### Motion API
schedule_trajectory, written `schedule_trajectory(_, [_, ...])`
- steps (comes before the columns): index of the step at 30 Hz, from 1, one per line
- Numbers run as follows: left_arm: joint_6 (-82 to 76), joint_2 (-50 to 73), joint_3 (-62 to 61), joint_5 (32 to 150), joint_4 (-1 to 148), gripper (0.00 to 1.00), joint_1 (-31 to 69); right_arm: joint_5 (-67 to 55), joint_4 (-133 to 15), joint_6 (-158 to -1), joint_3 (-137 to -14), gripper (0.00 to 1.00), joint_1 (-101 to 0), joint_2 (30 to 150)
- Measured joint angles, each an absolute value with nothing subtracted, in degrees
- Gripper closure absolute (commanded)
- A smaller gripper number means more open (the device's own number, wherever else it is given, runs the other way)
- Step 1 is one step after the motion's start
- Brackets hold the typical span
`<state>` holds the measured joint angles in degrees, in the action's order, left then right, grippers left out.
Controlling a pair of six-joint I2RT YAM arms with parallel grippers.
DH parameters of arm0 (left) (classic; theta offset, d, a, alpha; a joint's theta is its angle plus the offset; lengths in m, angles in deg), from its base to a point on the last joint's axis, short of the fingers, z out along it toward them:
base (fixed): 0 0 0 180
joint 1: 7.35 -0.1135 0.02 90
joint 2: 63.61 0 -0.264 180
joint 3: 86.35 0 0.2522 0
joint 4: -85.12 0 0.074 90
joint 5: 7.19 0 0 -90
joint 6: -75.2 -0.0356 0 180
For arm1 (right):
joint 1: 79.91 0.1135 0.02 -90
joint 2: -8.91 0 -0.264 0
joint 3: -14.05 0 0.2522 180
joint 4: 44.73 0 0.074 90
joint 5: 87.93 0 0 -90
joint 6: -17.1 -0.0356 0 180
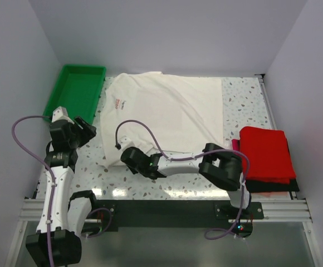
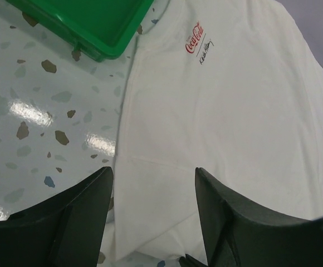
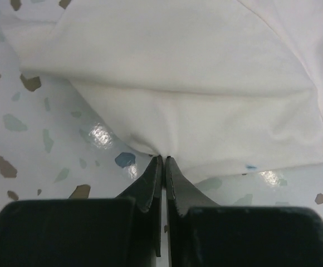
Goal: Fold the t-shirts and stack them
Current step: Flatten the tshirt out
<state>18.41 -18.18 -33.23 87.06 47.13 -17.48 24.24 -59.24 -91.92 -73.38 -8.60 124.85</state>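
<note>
An off-white t-shirt (image 1: 167, 114) with a small red chest print (image 2: 197, 41) lies spread across the middle of the table. My right gripper (image 3: 164, 158) is shut on its near hem, the cloth bunching at the fingertips (image 1: 129, 156). My left gripper (image 2: 153, 183) hangs open above the shirt's left edge, with nothing between its fingers; in the top view it sits at the left (image 1: 89, 129). A folded red t-shirt (image 1: 266, 153) lies on a black one (image 1: 273, 186) at the right edge.
A green plastic tray (image 1: 75, 89) stands at the back left, close to the shirt's collar side. Speckled tabletop (image 1: 245, 105) shows right of the shirt and along the near edge. White walls close in the table on three sides.
</note>
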Motion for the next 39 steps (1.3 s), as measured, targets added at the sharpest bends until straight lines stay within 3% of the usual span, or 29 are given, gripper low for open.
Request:
schedule_trajectory(8, [21.97, -16.19, -37.62, 90.29, 48.16, 0.35, -17.48, 18.99, -58.56, -92.36, -66.17, 1.0, -8.6, 114.38])
schedule_trajectory(16, [27.16, -16.48, -45.01, 91.32, 49.06, 0.35, -17.48, 16.0, -58.21, -92.14, -61.23, 0.99, -8.6, 111.25])
schedule_trajectory(18, [28.49, -17.05, -46.63, 91.13, 49.17, 0.35, -17.48, 15.74, -58.21, -92.14, -60.11, 0.92, -8.6, 111.17])
schedule_trajectory(19, [29.25, -17.48, -47.35, 90.99, 49.19, 0.35, -17.48, 15.67, -58.21, -92.14, -59.35, 0.79, -8.6, 110.99])
schedule_trajectory(26, [33.47, -19.1, -51.94, 89.55, 51.4, 0.38, -17.46, 16.2, -60.2, -93.1, -55.37, 0.49, -8.6, 105.38])
schedule_trajectory(34, [35.42, -13.86, -56.36, 88.26, 56.9, 0.44, -16.87, 24.02, -67.48, -97.5, -53.9, 0.43, -9.08, 93.2])
schedule_trajectory(39, [35.7, -8.39, -56.53, 87.19, 63.79, 0.51, -15.47, 26.49, -73.25, -102.7, -51.85, 0.43, -15.61, 86.18])
